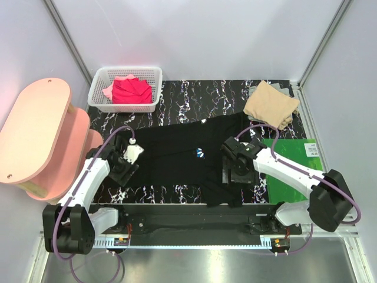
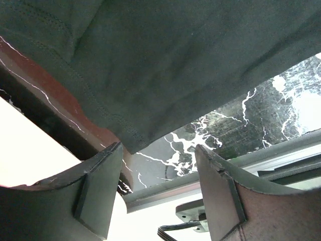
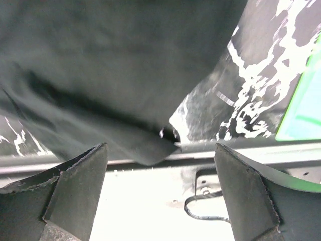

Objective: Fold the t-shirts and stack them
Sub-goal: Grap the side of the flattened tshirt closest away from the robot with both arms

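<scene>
The black t-shirt (image 1: pixel 171 154) lies spread across the middle of the tabletop (image 1: pixel 194 97), its small print facing up. The tan t-shirt (image 1: pixel 271 104) sits folded at the far right. The red t-shirt (image 1: pixel 131 89) and the pink t-shirt (image 1: pixel 108 92) lie crumpled in the basket (image 1: pixel 126 70).

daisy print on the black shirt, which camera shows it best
The top external view: the daisy print sits small but clear on the spread black t-shirt. Both wrist views show only plain black fabric edges, no print.

The white-shelled left arm (image 1: pixel 88 183) and right arm (image 1: pixel 288 170) reach forward, wrists angled inward. The black two-finger left gripper (image 2: pixel 158 163) stands parted; the matching right gripper (image 3: pixel 160 168) gapes wider.
</scene>
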Controlling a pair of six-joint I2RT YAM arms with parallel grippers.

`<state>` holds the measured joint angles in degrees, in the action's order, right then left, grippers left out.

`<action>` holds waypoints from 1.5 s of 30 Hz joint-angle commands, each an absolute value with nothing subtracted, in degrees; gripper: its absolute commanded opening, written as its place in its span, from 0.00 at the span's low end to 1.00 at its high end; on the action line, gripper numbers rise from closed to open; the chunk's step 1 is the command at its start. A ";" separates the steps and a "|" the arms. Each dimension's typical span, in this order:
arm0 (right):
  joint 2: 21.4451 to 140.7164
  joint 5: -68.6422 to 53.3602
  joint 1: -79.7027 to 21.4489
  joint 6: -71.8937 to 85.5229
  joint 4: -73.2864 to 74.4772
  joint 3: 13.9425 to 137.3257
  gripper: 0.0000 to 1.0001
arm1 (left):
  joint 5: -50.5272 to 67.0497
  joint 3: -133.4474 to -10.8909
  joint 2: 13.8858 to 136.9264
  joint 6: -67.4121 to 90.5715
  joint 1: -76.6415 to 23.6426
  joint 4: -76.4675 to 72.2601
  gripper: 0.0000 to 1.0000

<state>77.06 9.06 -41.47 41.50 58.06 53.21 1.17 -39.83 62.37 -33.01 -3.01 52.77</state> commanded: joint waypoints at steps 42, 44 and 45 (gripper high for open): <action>104.24 17.84 -73.30 39.11 55.46 68.47 0.86 | 1.32 -35.95 69.61 -31.64 -1.14 40.96 0.32; 104.94 17.23 -73.04 39.99 54.93 67.86 0.81 | 1.14 -35.95 69.43 -31.64 -1.14 41.04 0.32; 104.94 17.31 -72.95 40.25 54.67 67.33 0.79 | 1.06 -35.95 69.35 -31.64 -1.14 40.96 0.32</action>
<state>104.16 16.01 -73.60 37.36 55.77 68.53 0.27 -34.87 70.96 -31.20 -1.54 42.48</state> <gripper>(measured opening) 0.823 0.321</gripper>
